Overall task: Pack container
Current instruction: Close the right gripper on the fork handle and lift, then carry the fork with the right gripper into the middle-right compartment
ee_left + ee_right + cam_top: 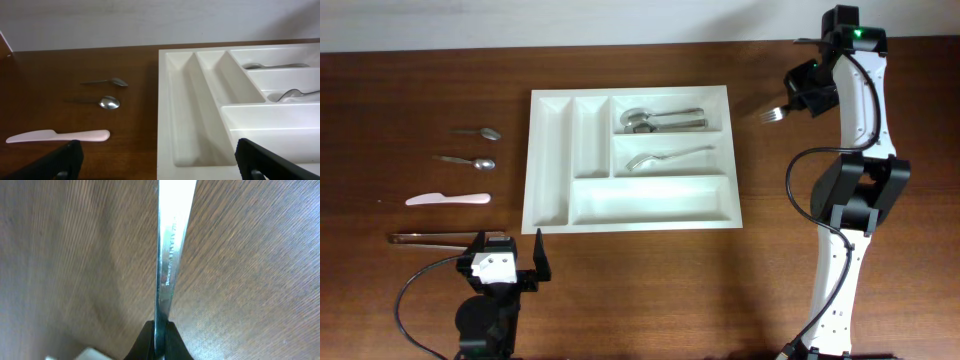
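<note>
Fork [773, 115] in right tool [792, 108] hangs clear of container [732, 150] rim.

Arms [865, 105] white, black joints; left gripper [510, 248] black-fingered; black cables [794, 190].

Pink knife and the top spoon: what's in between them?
A second spoon lies between the top spoon and the knife, touching neither; the overhead view shows it.
</note>
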`<state>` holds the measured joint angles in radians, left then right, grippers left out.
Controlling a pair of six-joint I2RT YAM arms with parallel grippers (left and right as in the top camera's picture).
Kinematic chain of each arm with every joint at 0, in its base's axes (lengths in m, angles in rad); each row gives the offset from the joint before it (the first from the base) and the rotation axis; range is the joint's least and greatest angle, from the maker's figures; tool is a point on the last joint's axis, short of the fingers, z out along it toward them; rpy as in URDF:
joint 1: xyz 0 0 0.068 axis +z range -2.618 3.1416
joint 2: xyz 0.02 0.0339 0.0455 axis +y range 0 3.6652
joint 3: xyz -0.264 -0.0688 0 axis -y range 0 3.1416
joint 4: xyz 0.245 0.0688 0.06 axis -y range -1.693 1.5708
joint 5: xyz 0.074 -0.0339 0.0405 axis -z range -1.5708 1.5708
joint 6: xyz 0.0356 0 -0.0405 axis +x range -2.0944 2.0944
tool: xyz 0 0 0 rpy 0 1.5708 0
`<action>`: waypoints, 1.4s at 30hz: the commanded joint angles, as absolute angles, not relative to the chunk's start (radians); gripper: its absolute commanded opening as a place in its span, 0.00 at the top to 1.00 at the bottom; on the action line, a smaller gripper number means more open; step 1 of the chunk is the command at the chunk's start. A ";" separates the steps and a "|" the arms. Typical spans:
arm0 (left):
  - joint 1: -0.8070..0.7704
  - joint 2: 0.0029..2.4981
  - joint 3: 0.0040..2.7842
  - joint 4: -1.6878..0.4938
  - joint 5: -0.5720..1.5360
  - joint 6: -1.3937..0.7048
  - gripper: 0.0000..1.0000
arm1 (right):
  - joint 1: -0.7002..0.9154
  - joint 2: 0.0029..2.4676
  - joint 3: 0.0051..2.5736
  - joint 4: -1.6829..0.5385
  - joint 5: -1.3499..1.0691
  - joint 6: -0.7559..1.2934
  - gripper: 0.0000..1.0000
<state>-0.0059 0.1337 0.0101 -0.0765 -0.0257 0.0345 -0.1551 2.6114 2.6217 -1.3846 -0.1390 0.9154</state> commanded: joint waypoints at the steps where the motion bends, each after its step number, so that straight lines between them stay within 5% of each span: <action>1: -0.006 0.127 0.010 -0.084 -0.011 0.046 0.01 | -0.140 2.575 2.637 -1.398 -0.185 0.865 0.96; 25: -0.006 0.127 0.010 -0.084 -0.012 0.046 0.01 | 0.065 2.368 2.637 -1.501 -0.262 0.689 0.96; 42: -0.006 0.127 0.010 -0.084 -0.011 0.046 0.01 | 0.369 2.377 2.634 -1.499 -0.057 1.124 0.96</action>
